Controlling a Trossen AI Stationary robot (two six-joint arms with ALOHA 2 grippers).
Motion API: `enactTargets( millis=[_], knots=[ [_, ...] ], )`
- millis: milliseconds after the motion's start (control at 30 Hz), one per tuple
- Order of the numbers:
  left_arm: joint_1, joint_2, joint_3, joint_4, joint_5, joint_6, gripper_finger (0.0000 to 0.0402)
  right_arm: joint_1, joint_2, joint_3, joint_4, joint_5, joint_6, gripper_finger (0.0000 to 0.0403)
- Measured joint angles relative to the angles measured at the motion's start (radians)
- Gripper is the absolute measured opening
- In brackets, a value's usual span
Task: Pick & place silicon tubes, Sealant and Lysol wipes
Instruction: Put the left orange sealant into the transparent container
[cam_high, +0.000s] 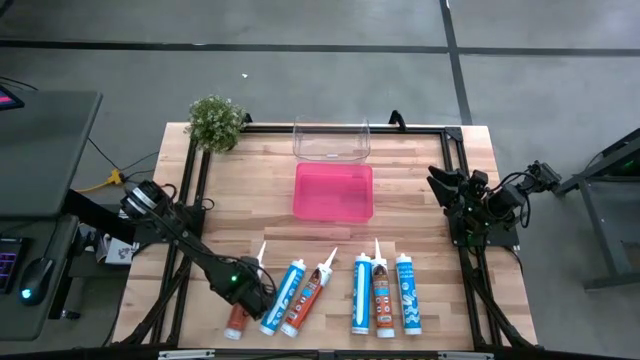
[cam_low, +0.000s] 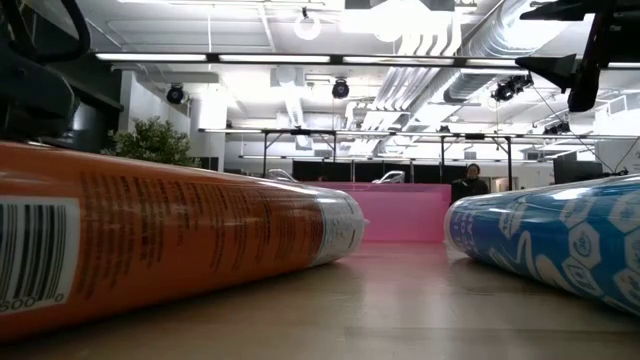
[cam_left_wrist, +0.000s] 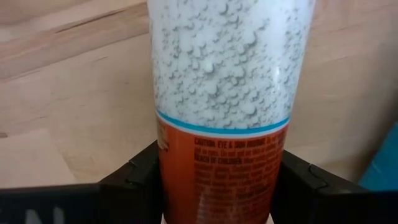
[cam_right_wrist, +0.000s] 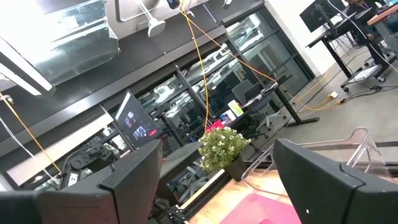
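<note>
Tubes lie in a row along the near side of the tabletop. From above, the left claw sits over the leftmost orange sealant tube, with the pink bin well beyond it and the clear bin farther still. The right claw waits by the frame, its fingers apart and empty. In the left wrist view, both fingers press the tube's orange body, so it looks gripped. Judgement: lift straight, keep the tube level, clear the neighbouring blue tube before swinging toward the bin.
</note>
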Motion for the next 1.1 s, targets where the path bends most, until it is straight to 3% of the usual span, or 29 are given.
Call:
enactTargets(
  millis=[367,533,767,967,1100],
  knots=[
    [-0.001,0.004,0.032,-0.034,-0.093,0.098,0.0192,0.0,0.0,0.0,0.0,0.0,0.0,0.0303],
    [-0.045,0.0,0.032,-0.038,-0.209,0.05,0.019,0.0,0.0,0.0,0.0,0.0,0.0,0.0303],
    [-0.105,-0.027,0.063,-0.146,-0.513,-0.025,0.0188,0.0,0.0,0.0,0.0,0.0,0.0,0.0303],
    [-0.141,-0.066,0.109,-0.174,-0.762,0.062,0.0188,0.0,0.0,0.0,0.0,0.0,0.0,0.0303],
    [-0.14,-0.073,0.136,-0.172,-0.836,0.1,0.0188,0.0,0.0,0.0,0.0,0.0,0.0,0.0303]
  ],
)
